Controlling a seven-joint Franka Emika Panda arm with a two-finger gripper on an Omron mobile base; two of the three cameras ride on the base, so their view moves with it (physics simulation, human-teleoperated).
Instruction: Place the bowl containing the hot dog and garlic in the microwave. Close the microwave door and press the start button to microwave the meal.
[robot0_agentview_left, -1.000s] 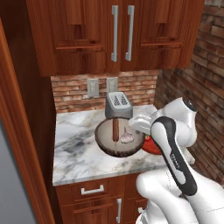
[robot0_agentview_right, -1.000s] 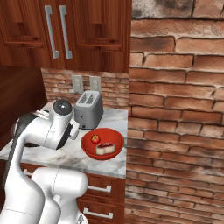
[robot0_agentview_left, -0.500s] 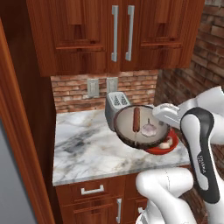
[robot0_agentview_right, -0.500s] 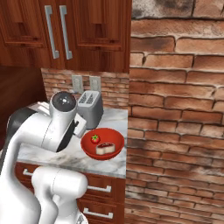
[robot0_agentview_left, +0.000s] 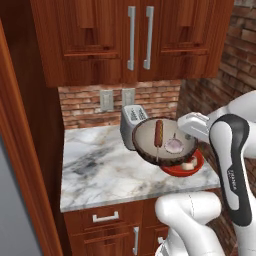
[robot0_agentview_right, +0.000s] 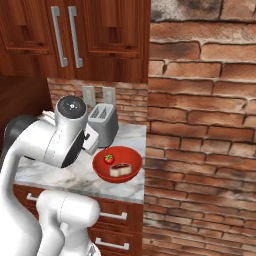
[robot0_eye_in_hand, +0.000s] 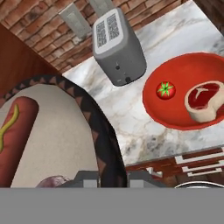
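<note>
Even, shadowless rendered light falls across the marble counter (robot0_agentview_left: 95, 170) and wooden cabinets (robot0_agentview_left: 135, 40), every surface sharp and free of glare, with only coarse, blocky textures in the hand view.

A: Where's the arm?

B: Raised and bent sharply at the elbow, forearm folded back over the desk (robot0_agentview_left: 100, 175), wrist level.

A: And the hand (robot0_agentview_left: 191, 131)?

B: Clamped on the right rim of the bowl (robot0_agentview_left: 150, 142), holding it clear of the desk, tilted; the fingers themselves are mostly hidden behind the rim.
</note>
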